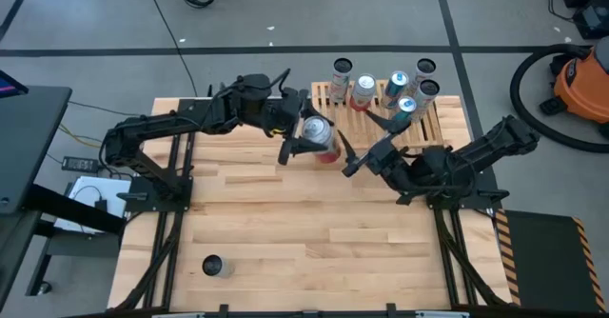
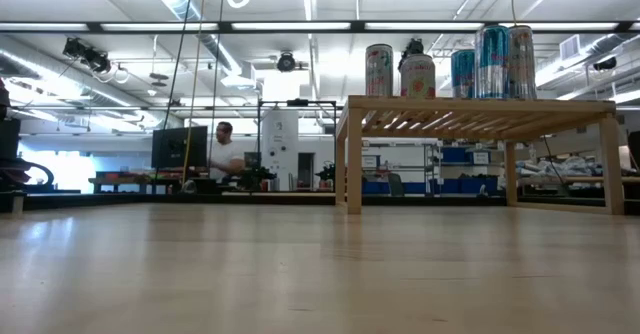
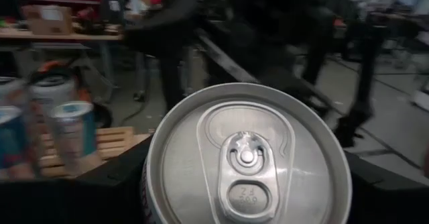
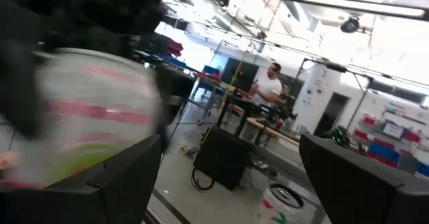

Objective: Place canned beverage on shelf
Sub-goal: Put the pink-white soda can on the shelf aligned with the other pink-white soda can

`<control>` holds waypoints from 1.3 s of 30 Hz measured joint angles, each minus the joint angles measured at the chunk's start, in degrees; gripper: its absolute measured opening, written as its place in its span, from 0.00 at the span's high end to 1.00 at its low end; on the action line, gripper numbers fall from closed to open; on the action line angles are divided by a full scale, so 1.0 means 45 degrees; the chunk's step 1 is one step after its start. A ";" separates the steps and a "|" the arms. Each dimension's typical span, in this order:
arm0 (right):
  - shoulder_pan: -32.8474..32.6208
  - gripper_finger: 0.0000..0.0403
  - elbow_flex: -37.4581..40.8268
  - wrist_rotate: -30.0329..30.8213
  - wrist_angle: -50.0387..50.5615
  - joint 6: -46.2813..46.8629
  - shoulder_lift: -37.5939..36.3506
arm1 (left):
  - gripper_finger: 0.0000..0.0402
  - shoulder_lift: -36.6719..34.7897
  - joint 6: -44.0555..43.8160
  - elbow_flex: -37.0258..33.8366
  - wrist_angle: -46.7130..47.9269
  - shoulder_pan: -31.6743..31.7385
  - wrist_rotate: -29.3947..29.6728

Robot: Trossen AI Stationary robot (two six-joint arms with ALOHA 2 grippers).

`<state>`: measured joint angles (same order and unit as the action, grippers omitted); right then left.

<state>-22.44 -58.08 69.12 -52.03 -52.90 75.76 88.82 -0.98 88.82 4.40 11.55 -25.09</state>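
Note:
A red-and-white beverage can (image 1: 320,135) with a silver top hangs in the air over the table, just in front of the light-wood slatted shelf (image 1: 433,126). My left gripper (image 1: 303,143) is shut on it. The can is roughly upright, with its pull-tab top (image 3: 247,158) tipped toward the left wrist. My right gripper (image 1: 348,158) stands open just to the right of the can, with nothing between its fingers (image 4: 124,184). In the right wrist view the can (image 4: 94,117) is a blur off to one side. Neither gripper shows in the low view. My left gripper holds the can by its side wall (image 3: 149,184), one dark finger (image 3: 114,180) on each side of it. The fingers come level from the table's left and reach across the can's sides. The can is lifted clear of table and shelf, roughly upright with its top tipped toward the wrist.
Several cans (image 1: 398,83) stand upright on the shelf (image 2: 480,106), filling its far and right part; the near left slats are bare. A dark can (image 1: 214,266) stands alone near the table's front left corner. A person (image 2: 226,152) stands in the room behind.

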 joint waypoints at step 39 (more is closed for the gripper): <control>-0.1754 0.10 0.0019 -0.7111 0.9598 0.7329 -0.3742 | 0.26 0.0000 0.3510 0.0005 0.4181 0.0029 -0.1305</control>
<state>-30.33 -58.00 37.12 -8.84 -19.92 58.92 88.82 14.82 88.84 23.22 11.68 -30.96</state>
